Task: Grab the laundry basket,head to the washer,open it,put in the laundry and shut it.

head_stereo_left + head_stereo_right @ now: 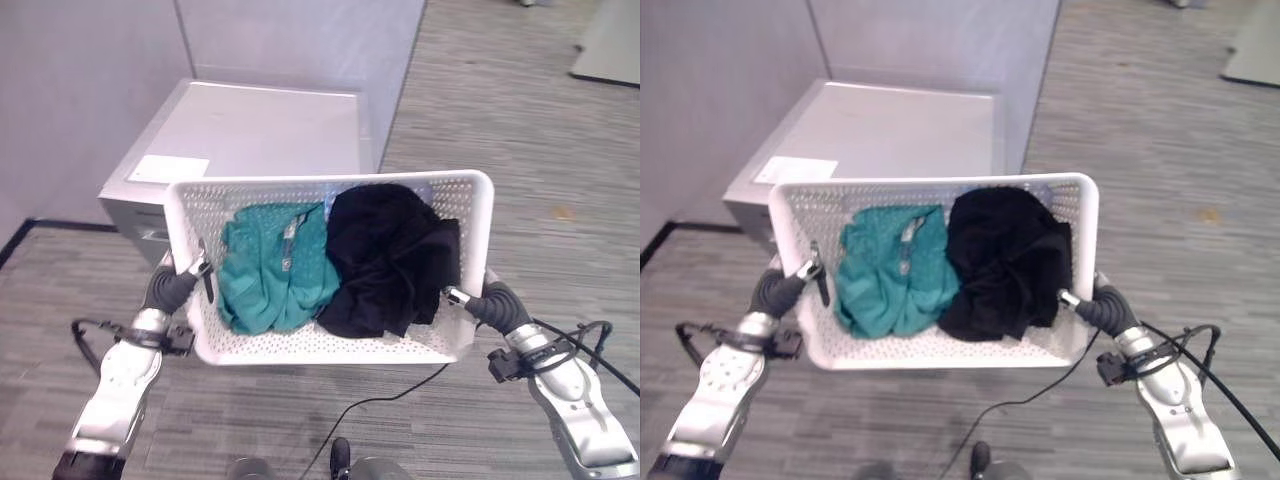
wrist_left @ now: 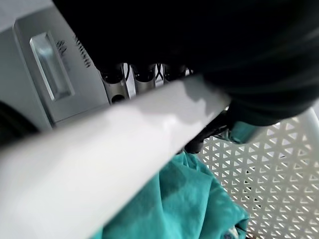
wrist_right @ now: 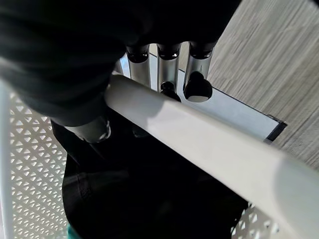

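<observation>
You're gripping the laundry basket [image 1: 330, 200] with left hand [image 1: 172, 284] and right hand [image 1: 497, 303] curling round opposite rims, keeping it level in front of the washer [image 1: 250, 135].

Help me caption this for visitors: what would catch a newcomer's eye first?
A white laundry basket held up at mid-view, the left hand and right hand curled round its side rims. Inside lie a teal garment and, beside it, a black one. Just beyond stands a grey washer.
</observation>
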Tool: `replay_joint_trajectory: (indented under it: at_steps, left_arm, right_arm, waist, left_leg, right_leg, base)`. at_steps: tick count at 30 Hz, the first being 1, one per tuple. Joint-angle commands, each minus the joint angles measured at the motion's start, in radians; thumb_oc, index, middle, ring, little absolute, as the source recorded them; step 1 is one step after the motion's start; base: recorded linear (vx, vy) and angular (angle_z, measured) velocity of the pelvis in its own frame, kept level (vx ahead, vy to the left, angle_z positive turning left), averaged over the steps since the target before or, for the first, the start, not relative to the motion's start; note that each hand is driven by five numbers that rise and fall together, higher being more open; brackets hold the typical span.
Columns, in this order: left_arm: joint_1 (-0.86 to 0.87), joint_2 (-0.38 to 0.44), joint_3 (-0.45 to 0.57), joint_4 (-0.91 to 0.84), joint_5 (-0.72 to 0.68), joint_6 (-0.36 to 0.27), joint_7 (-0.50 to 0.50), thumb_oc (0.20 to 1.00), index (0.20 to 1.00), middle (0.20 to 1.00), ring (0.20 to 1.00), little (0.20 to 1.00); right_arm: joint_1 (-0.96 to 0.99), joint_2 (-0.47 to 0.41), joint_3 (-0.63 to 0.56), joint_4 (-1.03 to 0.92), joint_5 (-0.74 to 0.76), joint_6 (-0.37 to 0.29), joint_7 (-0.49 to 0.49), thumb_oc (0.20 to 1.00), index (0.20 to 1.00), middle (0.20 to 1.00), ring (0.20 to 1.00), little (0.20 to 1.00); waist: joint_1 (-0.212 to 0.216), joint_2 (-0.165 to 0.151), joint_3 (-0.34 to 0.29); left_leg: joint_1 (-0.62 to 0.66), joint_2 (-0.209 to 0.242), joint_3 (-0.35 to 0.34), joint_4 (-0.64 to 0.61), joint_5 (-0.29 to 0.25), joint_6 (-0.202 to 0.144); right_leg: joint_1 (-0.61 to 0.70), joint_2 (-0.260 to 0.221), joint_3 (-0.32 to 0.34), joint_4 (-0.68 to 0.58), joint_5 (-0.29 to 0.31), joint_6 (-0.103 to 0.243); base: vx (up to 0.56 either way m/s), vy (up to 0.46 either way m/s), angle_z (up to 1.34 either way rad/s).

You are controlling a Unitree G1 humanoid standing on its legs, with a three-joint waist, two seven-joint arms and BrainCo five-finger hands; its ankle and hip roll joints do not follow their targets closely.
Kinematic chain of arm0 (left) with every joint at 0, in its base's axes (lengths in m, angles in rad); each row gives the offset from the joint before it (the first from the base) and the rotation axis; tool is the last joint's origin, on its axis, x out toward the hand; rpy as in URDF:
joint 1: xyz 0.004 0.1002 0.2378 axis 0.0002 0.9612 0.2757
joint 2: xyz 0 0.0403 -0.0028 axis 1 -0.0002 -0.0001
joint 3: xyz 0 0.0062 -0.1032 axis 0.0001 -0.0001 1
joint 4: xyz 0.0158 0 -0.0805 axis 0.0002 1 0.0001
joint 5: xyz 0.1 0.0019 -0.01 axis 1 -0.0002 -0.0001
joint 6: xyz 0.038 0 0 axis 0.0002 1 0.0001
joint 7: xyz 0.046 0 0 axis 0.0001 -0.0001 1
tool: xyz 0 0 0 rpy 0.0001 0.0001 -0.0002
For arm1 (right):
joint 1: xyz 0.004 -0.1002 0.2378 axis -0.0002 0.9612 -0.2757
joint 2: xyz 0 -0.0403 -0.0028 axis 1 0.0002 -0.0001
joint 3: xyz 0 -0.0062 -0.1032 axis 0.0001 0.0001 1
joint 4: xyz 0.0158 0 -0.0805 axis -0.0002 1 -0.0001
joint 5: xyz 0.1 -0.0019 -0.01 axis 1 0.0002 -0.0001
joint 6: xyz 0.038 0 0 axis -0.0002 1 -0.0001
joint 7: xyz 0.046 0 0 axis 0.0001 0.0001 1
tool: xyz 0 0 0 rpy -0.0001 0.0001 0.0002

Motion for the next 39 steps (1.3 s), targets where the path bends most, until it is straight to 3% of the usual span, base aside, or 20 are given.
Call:
replay_joint_trajectory:
  at_steps: [1, 7, 10, 17, 18, 19, 20, 25, 26, 29, 35, 36, 37, 39]
  left_arm:
    - [-0.077, 0.176, 0.374, 0.118, -0.023, -0.053, 0.134, 0.2, 0.2, 0.2, 0.2, 0.2]
    - [-0.214, 0.242, 0.28, 0.216, -0.021, -0.041, 0.14, 0.2, 0.2, 0.2, 0.2, 0.2]
    - [-0.352, 0.323, 0.165, 0.327, -0.062, -0.031, 0.134, 0.2, 0.2, 0.2, 0.2, 0.2]
    - [-0.573, 0.431, -0.038, 0.526, -0.086, -0.004, 0.1, 0.2, 0.2, 0.2, 0.2, 0.2]
    - [-0.65, 0.441, -0.119, 0.578, -0.091, 0.006, 0.086, 0.2, 0.2, 0.2, 0.2, 0.2]
    - [-0.693, 0.435, -0.165, 0.599, -0.095, 0.011, 0.076, 0.2, 0.2, 0.2, 0.2, 0.2]
    - [-0.81, 0.418, -0.276, 0.673, -0.107, 0.021, 0.066, 0.2, 0.2, 0.2, 0.2, 0.2]
    - [-1.013, 0.363, -0.444, 0.814, -0.133, 0.033, 0.058, 0.2, 0.2, 0.2, 0.2, 0.2]
    - [-1.135, 0.32, -0.541, 0.909, -0.154, 0.042, 0.056, 0.2, 0.2, 0.2, 0.2, 0.2]
    - [-1.303, 0.262, -0.661, 1.1, -0.168, 0.054, 0.059, 0.2, 0.2, 0.2, 0.2, 0.2]
    - [-1.523, 0.134, -0.816, 1.353, -0.181, 0.065, 0.067, 0.2, 0.2, 0.2, 0.2, 0.2]
    - [-1.54, 0.122, -0.828, 1.369, -0.189, 0.064, 0.069, 0.2, 0.2, 0.2, 0.2, 0.2]
    - [-1.566, 0.096, -0.845, 1.387, -0.199, 0.065, 0.076, 0.2, 0.2, 0.2, 0.2, 0.2]
    - [-1.591, 0.077, -0.864, 1.411, -0.206, 0.07, 0.074, 0.2, 0.2, 0.2, 0.2, 0.2]
  right_arm:
    - [-0.125, -0.162, -0.127, 0.176, 0.034, -0.036, -0.081, 0.2, 0.2, 0.2, 0.2, 0.2]
    - [-0.288, -0.169, -0.024, 0.272, 0.014, -0.017, -0.114, 0.2, 0.2, 0.2, 0.2, 0.2]
    - [-0.416, -0.176, 0.076, 0.377, -0.02, 0.015, -0.137, 0.2, 0.2, 0.2, 0.2, 0.2]
    - [-0.528, -0.204, 0.16, 0.497, -0.03, 0.042, -0.146, 0.2, 0.2, 0.2, 0.2, 0.2]
    - [-0.564, -0.207, 0.186, 0.547, -0.02, 0.051, -0.149, 0.2, 0.2, 0.2, 0.2, 0.2]
    - [-0.593, -0.209, 0.212, 0.581, -0.017, 0.059, -0.151, 0.2, 0.2, 0.2, 0.2, 0.2]
    - [-0.67, -0.22, 0.272, 0.658, -0.018, 0.073, -0.154, 0.2, 0.2, 0.2, 0.2, 0.2]
    - [-0.83, -0.223, 0.375, 0.797, -0.013, 0.088, -0.166, 0.2, 0.2, 0.2, 0.2, 0.2]
    - [-0.953, -0.196, 0.466, 0.92, -0.004, 0.101, -0.175, 0.2, 0.2, 0.2, 0.2, 0.2]
    - [-1.144, -0.143, 0.59, 1.101, 0.021, 0.12, -0.176, 0.2, 0.2, 0.2, 0.2, 0.2]
    - [-1.407, -0.015, 0.76, 1.37, 0.08, 0.133, -0.177, 0.2, 0.2, 0.2, 0.2, 0.2]
    - [-1.43, -0.005, 0.78, 1.399, 0.088, 0.135, -0.173, 0.2, 0.2, 0.2, 0.2, 0.2]
    - [-1.466, 0.015, 0.805, 1.45, 0.109, 0.14, -0.171, 0.2, 0.2, 0.2, 0.2, 0.2]
    - [-1.5, 0.037, 0.827, 1.494, 0.118, 0.139, -0.169, 0.2, 0.2, 0.2, 0.2, 0.2]
  waist:
    - [0.067, -0.013, -0.105]
    - [0.08, 0.018, -0.14]
    - [0.087, 0.031, -0.151]
    - [0.084, 0.032, -0.158]
    - [0.082, 0.032, -0.159]
    - [0.078, 0.032, -0.162]
    - [0.072, 0.032, -0.166]
    - [0.061, 0.031, -0.165]
    - [0.057, 0.03, -0.165]
    - [0.05, 0.027, -0.163]
    - [0.045, 0.009, -0.15]
    - [0.043, 0.005, -0.147]
    - [0.044, -0.008, -0.13]
    - [0.058, -0.029, -0.09]
  left_leg:
    - [-0.012, -0.017, -0.022, -0.057, 0.069, -0.012]
    - [0.055, -0.013, 0.0, -0.11, 0.036, -0.039]
    - [0.089, -0.035, 0.023, -0.106, 0.0, -0.029]
    - [0.12, -0.049, 0.059, -0.117, -0.016, -0.015]
    - [0.124, -0.054, 0.063, -0.121, -0.019, -0.01]
    - [0.125, -0.056, 0.066, -0.123, -0.02, -0.008]
    - [0.132, -0.059, 0.07, -0.137, -0.018, -0.005]
    - [0.142, -0.059, 0.075, -0.161, -0.011, -0.001]
    - [0.141, -0.058, 0.076, -0.169, -0.006, 0.0]
    - [0.139, -0.054, 0.078, -0.176, 0.0, 0.001]
    - [0.108, -0.049, 0.074, -0.164, 0.007, -0.005]
    - [0.095, -0.047, 0.07, -0.151, 0.005, -0.008]
    - [0.047, -0.042, 0.065, -0.063, -0.009, -0.018]
    - [-0.054, -0.076, 0.04, 0.114, -0.009, -0.026]
  right_leg:
    - [0.035, -0.019, -0.031, -0.05, -0.044, 0.093]
    - [0.073, -0.03, -0.019, -0.069, -0.041, 0.104]
    - [0.081, -0.056, -0.007, -0.061, -0.033, 0.12]
    - [0.077, -0.08, 0.018, -0.05, -0.029, 0.14]
    - [0.078, -0.086, 0.018, -0.051, -0.028, 0.145]
    - [0.078, -0.088, 0.018, -0.05, -0.028, 0.148]
    - [0.078, -0.091, 0.015, -0.05, -0.027, 0.153]
    - [0.072, -0.092, 0.013, -0.048, -0.025, 0.159]
    - [0.066, -0.091, 0.011, -0.046, -0.022, 0.162]
    - [0.057, -0.088, 0.011, -0.047, -0.018, 0.165]
    - [0.029, -0.076, 0.013, -0.04, -0.017, 0.164]
    - [0.023, -0.071, 0.012, -0.034, -0.021, 0.16]
    - [0.018, -0.061, 0.015, -0.022, -0.035, 0.145]
    - [0.015, -0.061, 0.015, -0.009, -0.039, 0.129]
  base:
    - [0.08, 0.101, -0.57]
    - [0.08, 0.114, -0.13]
    - [0.09, 0.181, 0.04]
    - [0.04, 0.096, -0.1]
    - [0.03, 0.057, -0.08]
    - [0.05, 0.088, -0.1]
    - [0.04, 0.05, -0.14]
    - [0.02, 0.033, -0.03]
    - [0.01, 0.032, 0.0]
    - [0.01, 0.016, -0.01]
    - [0.0, -0.014, 0.01]
    - [0.01, -0.096, 0.13]
    - [-0.03, -0.115, 0.27]
    - [-0.1, -0.095, 0.3]
